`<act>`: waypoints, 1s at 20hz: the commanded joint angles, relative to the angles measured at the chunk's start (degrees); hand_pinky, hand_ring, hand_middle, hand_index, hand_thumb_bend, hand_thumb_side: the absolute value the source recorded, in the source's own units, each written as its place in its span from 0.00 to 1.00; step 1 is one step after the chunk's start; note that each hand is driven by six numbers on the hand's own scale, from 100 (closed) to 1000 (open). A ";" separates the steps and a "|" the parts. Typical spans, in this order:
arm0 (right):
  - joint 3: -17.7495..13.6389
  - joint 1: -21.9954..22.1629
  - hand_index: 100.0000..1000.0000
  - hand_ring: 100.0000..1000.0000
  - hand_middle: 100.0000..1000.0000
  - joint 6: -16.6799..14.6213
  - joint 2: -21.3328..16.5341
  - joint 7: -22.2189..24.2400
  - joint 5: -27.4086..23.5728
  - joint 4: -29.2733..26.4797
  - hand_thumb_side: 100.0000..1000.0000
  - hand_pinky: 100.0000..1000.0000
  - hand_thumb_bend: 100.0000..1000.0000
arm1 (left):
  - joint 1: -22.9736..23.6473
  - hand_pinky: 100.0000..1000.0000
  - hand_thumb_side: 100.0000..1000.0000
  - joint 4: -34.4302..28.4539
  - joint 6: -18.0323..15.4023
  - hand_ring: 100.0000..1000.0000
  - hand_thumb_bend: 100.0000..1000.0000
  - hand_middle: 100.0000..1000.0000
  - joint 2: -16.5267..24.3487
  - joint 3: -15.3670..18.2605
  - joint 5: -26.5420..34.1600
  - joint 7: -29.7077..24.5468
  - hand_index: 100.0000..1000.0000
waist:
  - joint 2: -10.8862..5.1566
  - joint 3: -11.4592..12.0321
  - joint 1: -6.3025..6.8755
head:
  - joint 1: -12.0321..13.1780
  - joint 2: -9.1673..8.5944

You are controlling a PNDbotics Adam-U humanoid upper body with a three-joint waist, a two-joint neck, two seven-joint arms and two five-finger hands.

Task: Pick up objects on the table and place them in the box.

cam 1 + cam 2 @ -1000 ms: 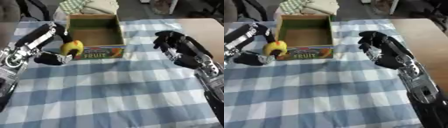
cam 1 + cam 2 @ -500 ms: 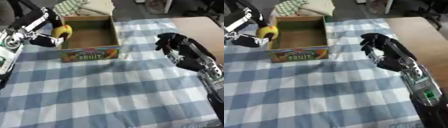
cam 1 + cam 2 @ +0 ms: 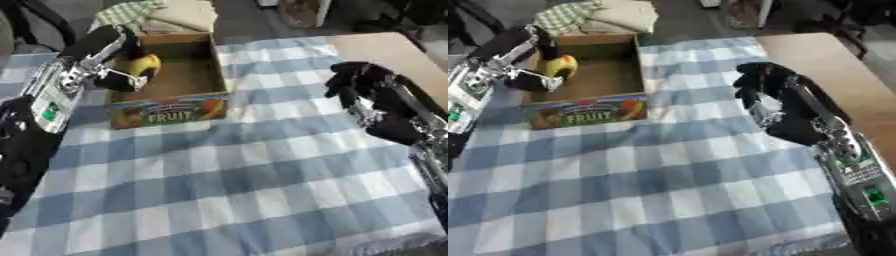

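Left robot hand [image 3: 114, 75] curled around a yellow fruit [image 3: 140, 67], held over the box [image 3: 171, 107], inside its left wall. Right robot hand [image 3: 776, 100] right of the box, relaxed, empty. Probably light, smooth, bruisable; best cradled around the middle.

The box [image 3: 166, 110] bore the word "FRUIT" in pale letters on its colourful front panel, among printed fruit pictures. No other writing could be read.

Upper left I see a matt cardboard box [image 3: 166, 107] with printed paper front; checked tablecloth [image 3: 245, 190], soft woven; bare wood table [image 3: 833, 65] upper right; folded cloth [image 3: 162, 15] behind.
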 commanded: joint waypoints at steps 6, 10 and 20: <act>0.61 -1.20 0.82 0.61 0.60 -0.18 -0.05 2.05 -0.24 -0.90 0.40 0.75 0.00 | -4.44 0.67 0.00 8.03 2.09 0.52 0.29 0.47 -1.40 4.30 -9.71 0.83 0.56 | -0.58 -1.83 0.38 | 1.27 -0.78; 0.70 -1.32 0.82 0.61 0.60 -0.28 0.03 2.27 -0.20 -0.86 0.40 0.75 0.00 | -4.99 0.67 0.00 10.37 3.97 0.54 0.32 0.51 -1.55 6.17 -12.34 0.59 0.59 | -0.43 -2.55 0.49 | 1.36 -0.95; 0.61 -1.17 0.82 0.61 0.60 -0.32 0.04 2.34 0.01 -0.60 0.40 0.75 0.00 | -4.78 0.76 0.50 8.07 4.56 0.73 0.86 0.74 -1.03 6.64 -14.00 4.69 0.77 | -0.29 -2.17 0.44 | 0.99 -1.35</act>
